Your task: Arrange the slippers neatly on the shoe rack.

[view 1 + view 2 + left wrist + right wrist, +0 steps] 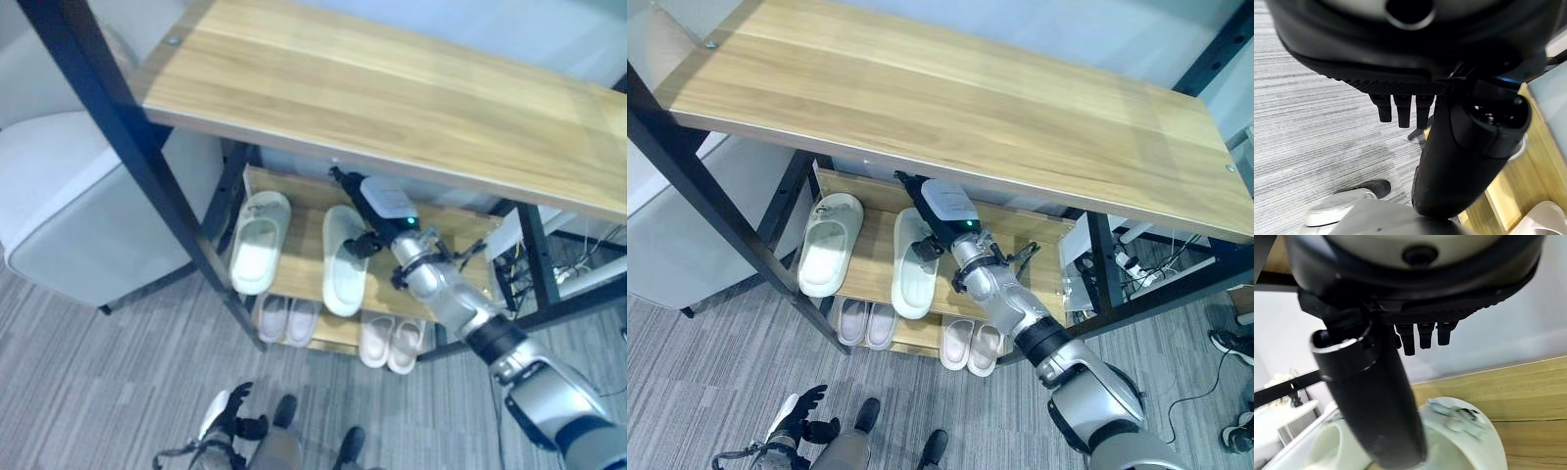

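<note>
1. No readable text, number, label or sign appears in any view.
2. A grey mark sits on the strap of the slipper [1459, 440] under the right hand, too blurred to read.

I seem to be working in an office or lab corner arranged like a home entryway: grey striped carpet [88, 372], a wooden shoe rack [950, 98], a pale upholstered seat [69, 206], and power strips [1127, 262] behind.
</note>
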Robot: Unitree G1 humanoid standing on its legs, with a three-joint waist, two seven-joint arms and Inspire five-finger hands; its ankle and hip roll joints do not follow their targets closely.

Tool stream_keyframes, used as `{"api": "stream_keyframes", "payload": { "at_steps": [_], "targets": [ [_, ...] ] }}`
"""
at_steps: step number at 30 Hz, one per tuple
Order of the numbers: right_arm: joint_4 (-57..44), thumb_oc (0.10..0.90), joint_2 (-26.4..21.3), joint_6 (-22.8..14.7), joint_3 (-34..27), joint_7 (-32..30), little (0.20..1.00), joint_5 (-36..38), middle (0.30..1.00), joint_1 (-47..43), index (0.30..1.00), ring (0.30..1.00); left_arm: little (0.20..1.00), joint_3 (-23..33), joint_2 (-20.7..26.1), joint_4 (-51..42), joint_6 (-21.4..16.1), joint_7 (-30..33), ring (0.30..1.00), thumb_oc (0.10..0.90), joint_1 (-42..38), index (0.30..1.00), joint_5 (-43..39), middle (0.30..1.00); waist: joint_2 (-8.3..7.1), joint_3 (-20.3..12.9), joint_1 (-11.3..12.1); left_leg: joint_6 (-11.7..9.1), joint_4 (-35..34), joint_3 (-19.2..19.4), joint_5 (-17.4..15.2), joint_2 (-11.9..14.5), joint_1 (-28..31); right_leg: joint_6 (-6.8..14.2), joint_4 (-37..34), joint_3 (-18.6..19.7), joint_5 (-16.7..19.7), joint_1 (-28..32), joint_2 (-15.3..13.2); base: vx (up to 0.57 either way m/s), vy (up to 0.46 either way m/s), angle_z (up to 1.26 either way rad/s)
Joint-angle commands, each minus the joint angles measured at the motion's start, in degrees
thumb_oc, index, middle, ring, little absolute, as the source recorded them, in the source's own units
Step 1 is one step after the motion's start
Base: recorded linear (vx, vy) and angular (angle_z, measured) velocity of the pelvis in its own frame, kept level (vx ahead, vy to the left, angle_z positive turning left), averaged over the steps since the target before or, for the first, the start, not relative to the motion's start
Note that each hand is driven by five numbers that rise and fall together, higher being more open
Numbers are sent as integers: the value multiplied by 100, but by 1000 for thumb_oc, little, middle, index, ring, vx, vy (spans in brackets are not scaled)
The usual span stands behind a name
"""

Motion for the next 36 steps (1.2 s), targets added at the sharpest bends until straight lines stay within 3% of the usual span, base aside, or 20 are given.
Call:
{"api": "stream_keyframes", "payload": {
  "at_steps": [1, 10, 21, 29, 36],
  "targets": [
    [319, 800, -91, -100, -47, -367, 900, -100, 900, -983, 900, 900, 900, -421, -193, 312, -205, 96, 900, 800, -42, 900, -78, 900, -1, -335, 76, 38, -549, 29, -371, 66, 544, 483, 140, -91, -557, 294, -203, 3, 10, 5],
    [347, 800, -27, -150, 141, -170, 900, -85, 900, -765, 900, 900, 900, -436, -279, 396, -191, 71, 900, 800, -54, 900, -77, 900, 36, -305, -13, 38, -549, 81, -369, 54, 540, 492, 149, -43, -533, 267, -222, -4, 9, 0],
    [-786, 800, -310, -312, -207, -44, 900, -37, 900, 106, 900, 900, 900, -299, -369, 413, -149, 36, 900, 800, 3, 900, -25, 900, 78, -352, -190, 44, -557, 178, -422, 64, 634, 499, 165, 40, -527, 284, -239, -1, 6, -4],
    [-2385, 800, -500, -647, -1406, 36, 900, 1430, 900, 1645, 900, 900, 900, -59, -370, 359, -60, -45, 900, 800, 68, 900, -4, 900, 191, -395, -435, 53, -569, 265, -446, 73, 731, 507, 167, 98, -533, 302, -242, 2, 9, -6],
    [-2917, 800, -321, -693, -2177, 280, 900, 2642, 900, 2954, 900, 900, 900, 107, -397, 374, 50, -120, 900, 800, 185, 900, -1, 900, 280, -445, -606, 46, -583, 321, -449, 77, 762, 513, 160, 118, -533, 305, -248, 6, 5, -8]
  ]
}}
